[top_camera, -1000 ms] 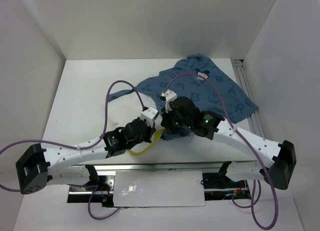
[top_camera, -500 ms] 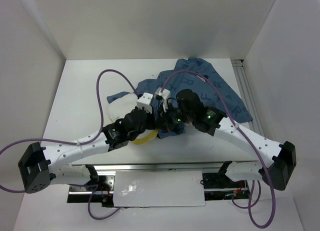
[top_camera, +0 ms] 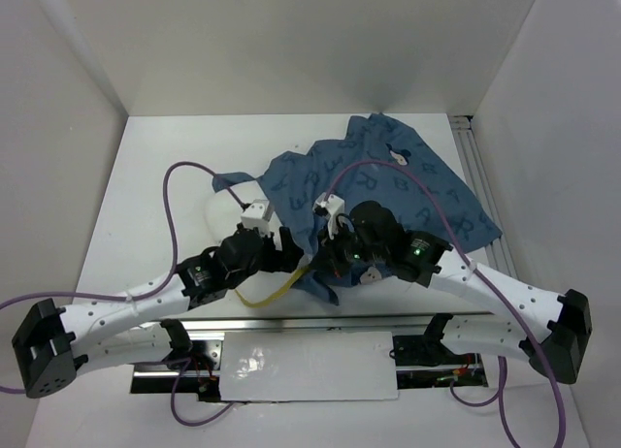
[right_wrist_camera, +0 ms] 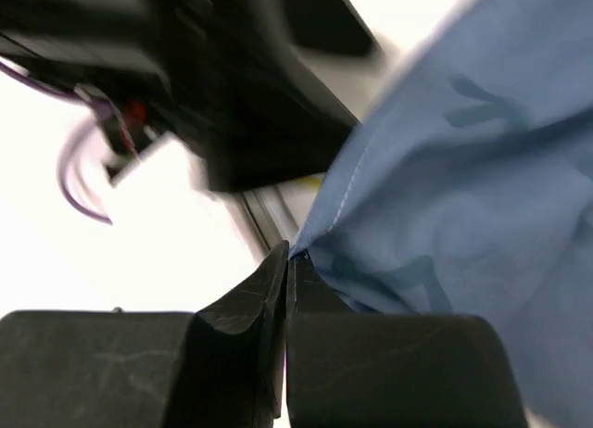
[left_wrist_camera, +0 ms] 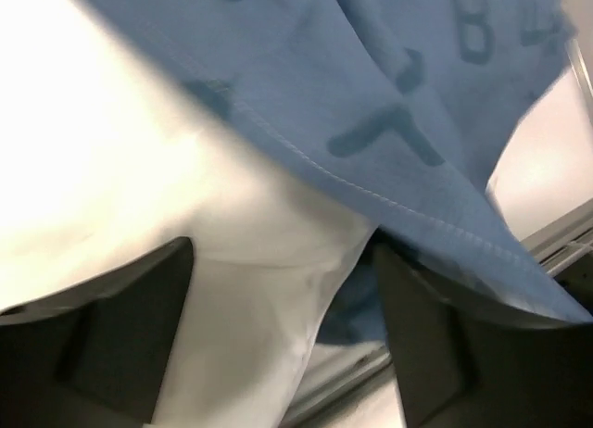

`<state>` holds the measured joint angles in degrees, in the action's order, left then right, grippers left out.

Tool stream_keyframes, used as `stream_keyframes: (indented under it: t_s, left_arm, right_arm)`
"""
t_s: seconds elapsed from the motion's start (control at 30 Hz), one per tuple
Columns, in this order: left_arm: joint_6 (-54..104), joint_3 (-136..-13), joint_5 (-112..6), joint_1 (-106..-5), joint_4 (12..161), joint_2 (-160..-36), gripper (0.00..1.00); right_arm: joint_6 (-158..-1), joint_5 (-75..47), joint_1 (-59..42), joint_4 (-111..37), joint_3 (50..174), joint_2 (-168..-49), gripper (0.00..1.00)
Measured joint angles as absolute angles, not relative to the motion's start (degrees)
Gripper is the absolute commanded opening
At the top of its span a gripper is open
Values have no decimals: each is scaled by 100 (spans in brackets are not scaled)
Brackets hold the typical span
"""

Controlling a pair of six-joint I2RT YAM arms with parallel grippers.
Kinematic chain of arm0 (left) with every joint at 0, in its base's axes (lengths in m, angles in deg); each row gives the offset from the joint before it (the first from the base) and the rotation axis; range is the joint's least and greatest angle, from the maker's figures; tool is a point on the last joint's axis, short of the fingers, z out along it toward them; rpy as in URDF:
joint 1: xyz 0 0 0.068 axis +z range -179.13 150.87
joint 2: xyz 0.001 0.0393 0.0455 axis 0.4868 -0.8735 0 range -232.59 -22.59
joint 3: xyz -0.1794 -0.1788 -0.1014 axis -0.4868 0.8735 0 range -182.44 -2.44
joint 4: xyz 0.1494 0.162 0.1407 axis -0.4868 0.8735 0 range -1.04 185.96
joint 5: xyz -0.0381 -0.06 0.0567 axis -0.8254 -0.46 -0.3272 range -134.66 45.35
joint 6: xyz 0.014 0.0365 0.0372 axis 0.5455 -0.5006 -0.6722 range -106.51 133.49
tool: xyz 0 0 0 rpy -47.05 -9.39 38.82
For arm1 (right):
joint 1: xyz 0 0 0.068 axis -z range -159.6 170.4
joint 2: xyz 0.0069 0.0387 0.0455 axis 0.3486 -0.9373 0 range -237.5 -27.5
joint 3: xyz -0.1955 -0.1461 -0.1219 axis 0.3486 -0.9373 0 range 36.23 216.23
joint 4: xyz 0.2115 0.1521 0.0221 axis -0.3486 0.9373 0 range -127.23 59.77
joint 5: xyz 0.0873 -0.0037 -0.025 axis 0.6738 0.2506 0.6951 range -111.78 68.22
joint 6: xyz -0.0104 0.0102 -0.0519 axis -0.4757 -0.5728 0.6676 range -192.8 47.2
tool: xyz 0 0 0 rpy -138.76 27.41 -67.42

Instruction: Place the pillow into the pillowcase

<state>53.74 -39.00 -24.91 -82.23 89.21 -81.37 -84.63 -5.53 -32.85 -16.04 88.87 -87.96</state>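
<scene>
The blue letter-printed pillowcase lies bunched over the middle and right of the table. The white pillow bulges out of its left side, and a yellow strip hangs at the near edge. My left gripper is at the case's near-left opening. In the left wrist view it stands open, with the pillow bulging between its fingers under the case's hem. My right gripper is shut on the hem of the pillowcase. In the top view it is close beside the left one.
A metal rail runs along the near table edge and another rail along the right side. White walls enclose the table on three sides. Purple cables loop above both arms.
My left gripper has opened and let go of the pillow. My right gripper has drawn back slightly toward the near edge, and the pillowcase hem has come nearer with it.
</scene>
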Motion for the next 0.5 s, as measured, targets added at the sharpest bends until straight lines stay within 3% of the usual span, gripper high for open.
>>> stream_keyframes:
  t_s: [0.03, 0.1, 0.3, 0.43, 0.5]
  left_arm:
    - [5547, -3848, -2493, -8212, 9146, -8026, 95]
    - [5824, -3813, -2410, -8206, 9629, -7879, 100]
    - [6847, -3946, -1492, -8195, 11384, -7704, 100]
    - [7225, -4322, -1162, -7850, 12118, -7685, 100]
    - [7214, -4490, -1181, -7367, 12186, -7733, 100]
  right_arm:
    - [-8514, -599, -3287, -1512, 8780, -8809, 0]
    - [-8601, -664, -3287, -1348, 8629, -8842, 29]
    - [-8520, -719, -3300, -1020, 8717, -8928, 80]
    - [-8404, -1292, -3309, -865, 9357, -9334, 90]
    - [-8420, -1823, -3294, -858, 9786, -9631, 90]
